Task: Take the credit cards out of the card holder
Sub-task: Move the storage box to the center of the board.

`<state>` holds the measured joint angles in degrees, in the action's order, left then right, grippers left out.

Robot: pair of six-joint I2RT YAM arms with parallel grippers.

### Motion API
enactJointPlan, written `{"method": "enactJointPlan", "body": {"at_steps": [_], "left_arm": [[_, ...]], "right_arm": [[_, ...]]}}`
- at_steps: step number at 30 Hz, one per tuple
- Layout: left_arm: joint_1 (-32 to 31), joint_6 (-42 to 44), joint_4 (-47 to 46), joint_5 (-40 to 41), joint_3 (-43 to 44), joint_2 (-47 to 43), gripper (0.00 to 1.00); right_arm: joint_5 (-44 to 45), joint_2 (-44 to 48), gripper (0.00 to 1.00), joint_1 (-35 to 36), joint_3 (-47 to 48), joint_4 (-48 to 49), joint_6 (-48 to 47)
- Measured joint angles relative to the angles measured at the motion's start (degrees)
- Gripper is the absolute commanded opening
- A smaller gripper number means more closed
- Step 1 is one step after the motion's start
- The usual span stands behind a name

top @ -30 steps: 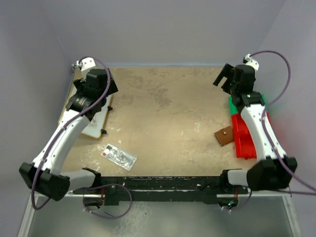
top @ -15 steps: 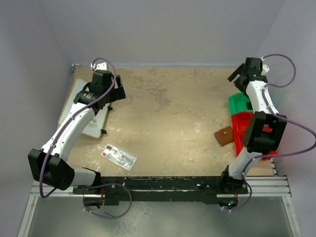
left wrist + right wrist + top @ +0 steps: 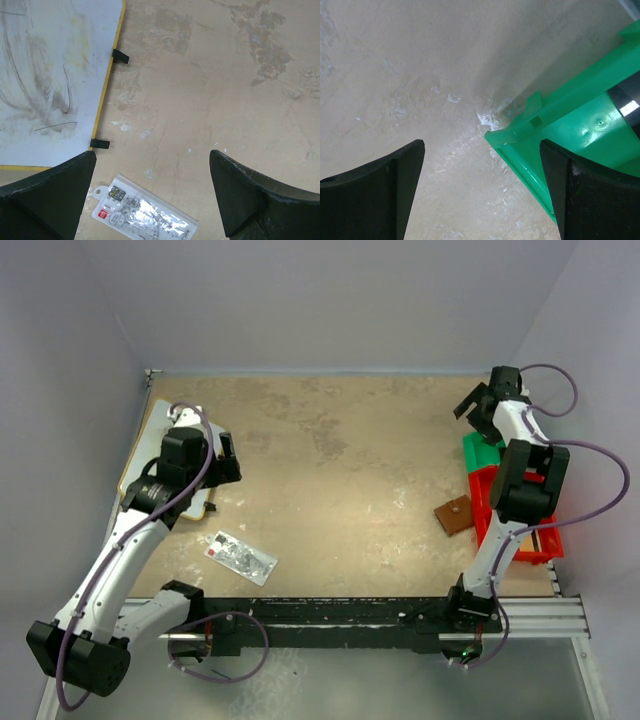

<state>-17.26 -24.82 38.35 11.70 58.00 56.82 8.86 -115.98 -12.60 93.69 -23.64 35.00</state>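
Observation:
The card holder (image 3: 455, 515) is a small brown wallet lying closed on the tan table, just left of the red bin (image 3: 515, 530). No credit cards show in any view. My left gripper (image 3: 231, 461) hangs open over the left side of the table, far from the wallet. In the left wrist view its fingers (image 3: 152, 155) are spread wide with nothing between them. My right gripper (image 3: 471, 405) is open at the far right, above the corner of the green bin (image 3: 484, 451). In the right wrist view its fingers (image 3: 481, 145) are empty, and the wallet is out of that view.
A clear speckled packet (image 3: 145, 212) with a red mark lies on the table near the left arm (image 3: 241, 557). A yellow-edged whiteboard (image 3: 50, 75) lies at the far left. The green bin's corner (image 3: 570, 135) sits under the right fingers. Purple walls close in the table.
The left gripper has drawn back toward the near side, now over the whiteboard's edge. The right arm has lowered its gripper at the far right corner.

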Motion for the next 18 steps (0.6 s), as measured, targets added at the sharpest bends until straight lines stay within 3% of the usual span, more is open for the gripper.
{"method": "enactJointPlan", "body": {"at_steps": [7, 18], "left_arm": [[0.0, -0.2, -0.5, 0.6, -4.9, -2.6, 0.93], [0.0, -0.2, -0.6, 0.2, -5.2, -1.4, 0.93]], "right_arm": [[-4.3, -1.6, 0.97, 0.0, -0.8, 2.4, -3.9], [-9.9, -2.8, 0.95, 1.8, -1.7, 4.6, -10.3]]}}
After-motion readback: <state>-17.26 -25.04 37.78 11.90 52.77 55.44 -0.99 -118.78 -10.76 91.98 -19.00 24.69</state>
